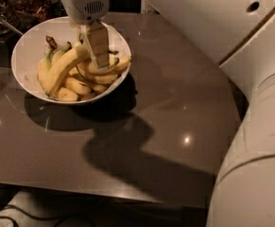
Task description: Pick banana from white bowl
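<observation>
the gripper (100,59) hangs over the right half of the white bowl (29,56), reaching down from its rounded white wrist housing (85,3), which sits above the bowl's far rim and shows a small slotted grille. its tan lower end dips into the pile of fruit near the bowl's middle, just at the upper end of the banana (64,71); whether it is clamped on anything or loose i cannot tell. the banana lies inside the bowl, on top of the heap, running from the bowl's near-left wall up toward its centre in a strong curve, with greenish-dark stems (49,42) of the bunch poking up toward the bowl's far-left side. shorter bananas (101,75) are stacked under and to the right of it, a few tips reaching the bowl's right rim. the bowl stands on a glossy grey-brown table (175,98), and it casts a dark shadow on the tabletop just in front of and to the right of itself. the robot's broad white arm (250,60) fills the space well to the right of the bowl, and the arm's shadow (127,160) spreads over the table in front of the bowl. behind the bowl to its left lies dark clutter (19,6), with a thin metal handle (7,25) ending near the bowl's far-left rim.
</observation>
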Robot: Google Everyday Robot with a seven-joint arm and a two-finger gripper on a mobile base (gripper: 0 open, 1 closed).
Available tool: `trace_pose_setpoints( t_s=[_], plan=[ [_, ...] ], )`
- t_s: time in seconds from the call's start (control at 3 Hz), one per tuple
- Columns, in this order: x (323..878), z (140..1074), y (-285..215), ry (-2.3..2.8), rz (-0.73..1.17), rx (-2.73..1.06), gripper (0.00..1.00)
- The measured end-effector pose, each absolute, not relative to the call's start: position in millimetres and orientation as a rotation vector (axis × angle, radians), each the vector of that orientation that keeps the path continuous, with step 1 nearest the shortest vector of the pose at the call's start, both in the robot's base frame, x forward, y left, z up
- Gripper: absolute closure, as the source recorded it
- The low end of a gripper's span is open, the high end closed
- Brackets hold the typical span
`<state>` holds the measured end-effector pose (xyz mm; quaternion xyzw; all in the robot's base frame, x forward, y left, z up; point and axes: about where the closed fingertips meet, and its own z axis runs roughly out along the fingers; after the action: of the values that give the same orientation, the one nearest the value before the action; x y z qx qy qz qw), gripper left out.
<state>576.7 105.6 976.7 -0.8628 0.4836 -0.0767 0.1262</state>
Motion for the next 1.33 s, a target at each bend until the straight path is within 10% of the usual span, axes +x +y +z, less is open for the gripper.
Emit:
trace_pose_setpoints(
  t_s=[1.33],
  plan=[
    [598.1,955.3,141.5,1.269,-0.214,-2.641,0.29]
  ],
)
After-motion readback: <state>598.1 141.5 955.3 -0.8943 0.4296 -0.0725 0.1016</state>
